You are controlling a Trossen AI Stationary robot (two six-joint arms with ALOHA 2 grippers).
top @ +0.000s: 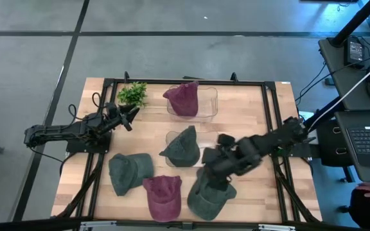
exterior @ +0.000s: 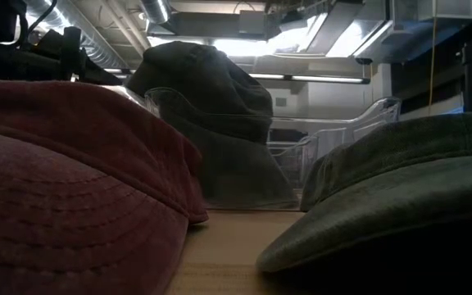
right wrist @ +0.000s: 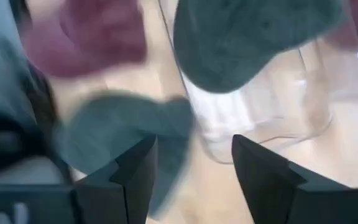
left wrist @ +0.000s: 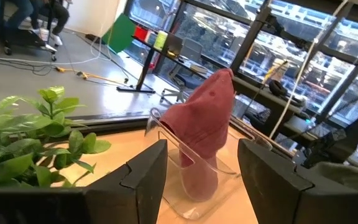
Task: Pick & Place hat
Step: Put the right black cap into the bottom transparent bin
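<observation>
Several caps lie on the wooden table. A maroon cap sits in a clear bin at the far side, also seen in the left wrist view. A green cap sits in a second clear bin in the middle. Loose on the table near the front lie a green cap, a maroon cap and another green cap. My right gripper hovers open and empty above that last cap, beside the middle bin. My left gripper is open and empty at the table's left.
A small green plant stands at the far left, just beyond my left gripper. A black frame runs around the table. In the low view the maroon cap and the green cap fill the foreground.
</observation>
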